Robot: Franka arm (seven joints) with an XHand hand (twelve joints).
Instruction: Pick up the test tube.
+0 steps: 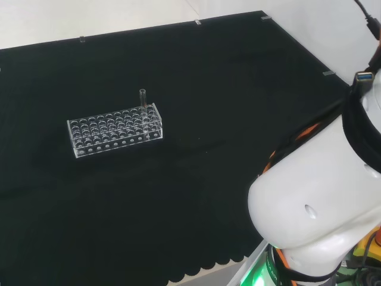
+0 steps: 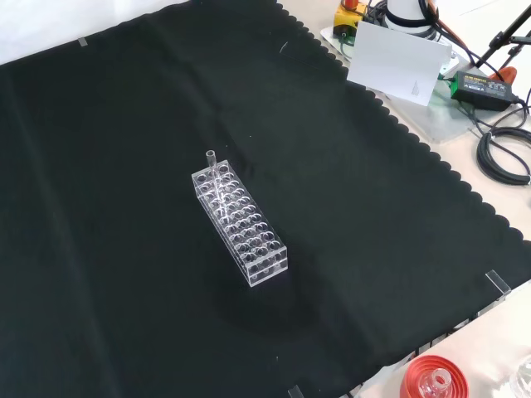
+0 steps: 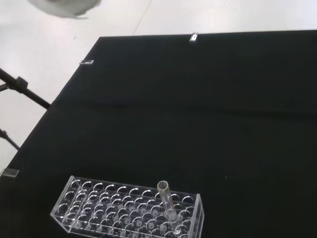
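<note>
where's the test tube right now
The test tube stands upright in a hole of the clear rack, at the rack's far right end in the head view; in the front view it is at the rack's upper-left end.

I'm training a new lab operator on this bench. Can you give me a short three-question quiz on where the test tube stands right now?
1. True or false: the clear glass test tube stands upright in the clear plastic tube rack.
2. In the front view, the tube sits at the rack's: A) farther end, B) nearer end, C) middle.
3. Fill in: the rack rests on the ___ cloth.

Key: 1 true. 2 A: the test tube rises at the farther end of the rack. 3 black.
</note>
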